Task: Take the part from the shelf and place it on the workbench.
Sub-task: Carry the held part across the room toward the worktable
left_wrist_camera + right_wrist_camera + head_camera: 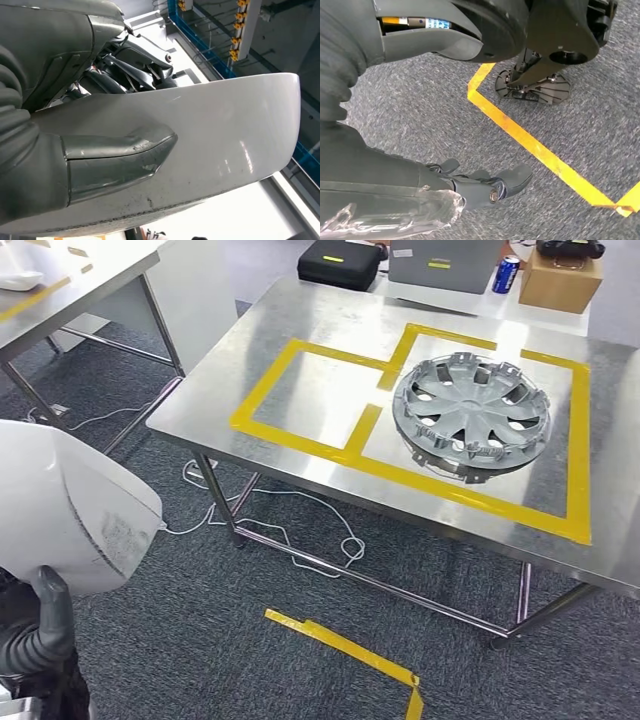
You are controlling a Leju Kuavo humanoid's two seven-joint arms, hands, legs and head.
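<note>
Part white, smooth, curved shell, scuffed edge; left hand fingers clamped on it. Right hand fingers apart, holding nothing.

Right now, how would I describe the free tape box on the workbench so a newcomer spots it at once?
Find the steel workbench ahead, marked with yellow tape boxes. The grey wheel cover lies in the larger box on the right; the free box is the smaller one on its left, sharing a tape edge. Bare metal inside sets it apart.
</note>
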